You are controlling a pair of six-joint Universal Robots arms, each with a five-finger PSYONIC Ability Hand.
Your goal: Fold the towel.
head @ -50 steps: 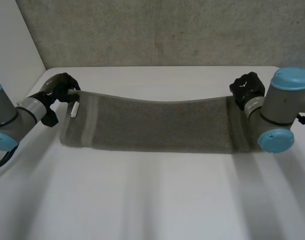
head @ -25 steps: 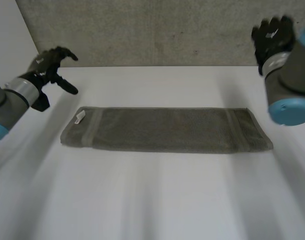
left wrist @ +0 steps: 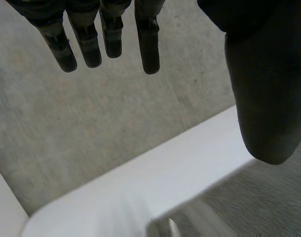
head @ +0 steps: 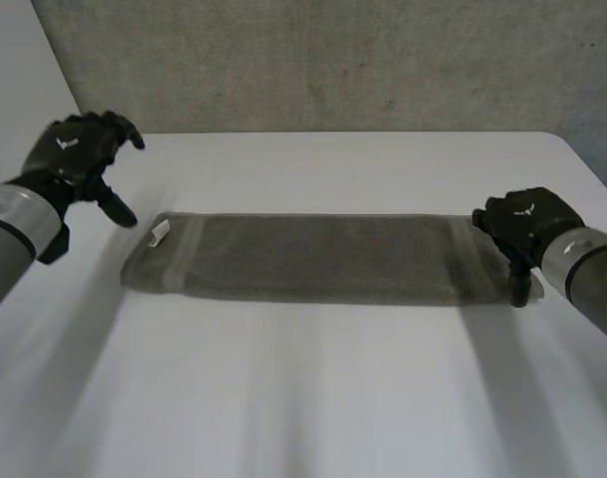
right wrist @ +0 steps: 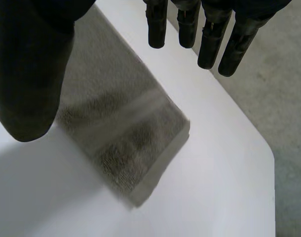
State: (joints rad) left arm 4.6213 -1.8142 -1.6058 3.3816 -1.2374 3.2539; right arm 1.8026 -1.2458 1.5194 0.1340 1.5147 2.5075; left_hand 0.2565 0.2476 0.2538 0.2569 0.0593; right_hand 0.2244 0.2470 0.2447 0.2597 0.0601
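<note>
Nearest, bare white table. Farther in, across the table's middle, a grey towel, lying flat, folded into a long narrow strip running left to right, with a small white tag at the far corner of its left end. At the strip's right end, the right hand, low over the short edge, thumb pointing down by the near corner; held above the cloth, not touching. In the right wrist view, fingers straight and set well apart from the thumb, gripping nothing, the towel's end flat beneath the palm. Off the left end, clear of the cloth and near the tag, the left hand, raised above the table. In the left wrist view, fingers straight and loose, thumb wide of them, nothing held, a corner of the towel below the thumb. Farthest, a rough grey wall behind the table's far edge
</note>
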